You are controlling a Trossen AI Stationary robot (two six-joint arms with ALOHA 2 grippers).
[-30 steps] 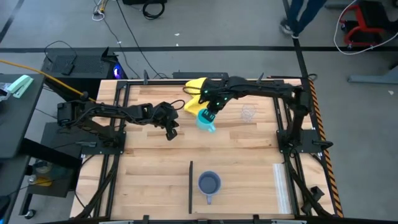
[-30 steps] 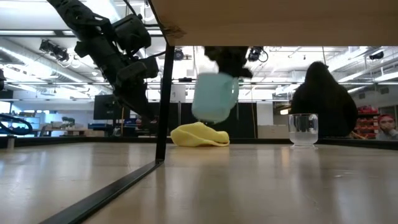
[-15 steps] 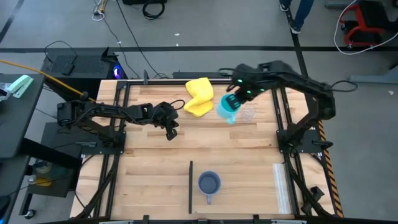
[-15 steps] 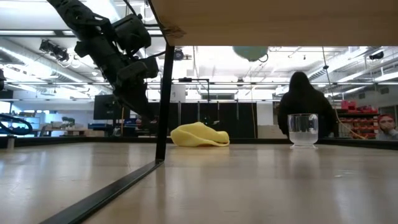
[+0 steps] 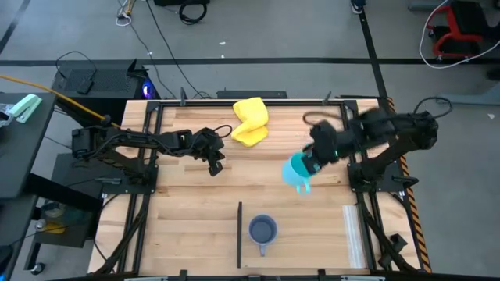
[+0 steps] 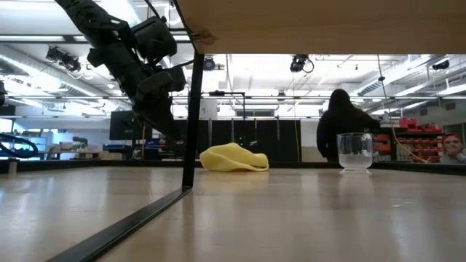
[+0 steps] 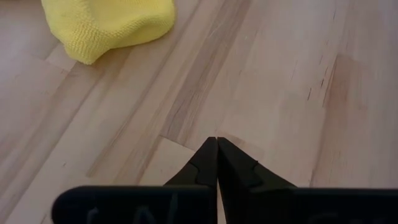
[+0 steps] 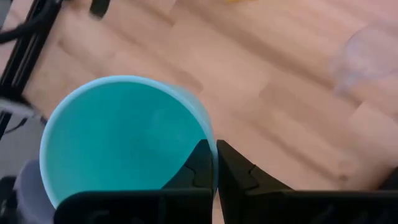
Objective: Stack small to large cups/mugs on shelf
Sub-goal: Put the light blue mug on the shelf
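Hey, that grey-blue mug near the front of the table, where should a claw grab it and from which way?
The grey-blue mug stands upright, mouth open upward, handle toward the table's front edge. Come straight down and pinch the rim wall on a side away from the handle, one finger inside, as the right claw holds the turquoise mug.

Counting now: three drinking vessels in all, with one bright turquoise handled mug (image 5: 298, 169), one grey-blue handled mug (image 5: 262, 230), one clear see-through cup (image 6: 355, 151). One crumpled yellow cloth (image 5: 250, 122). Two dark robot arms over one wooden tabletop (image 5: 195, 203).
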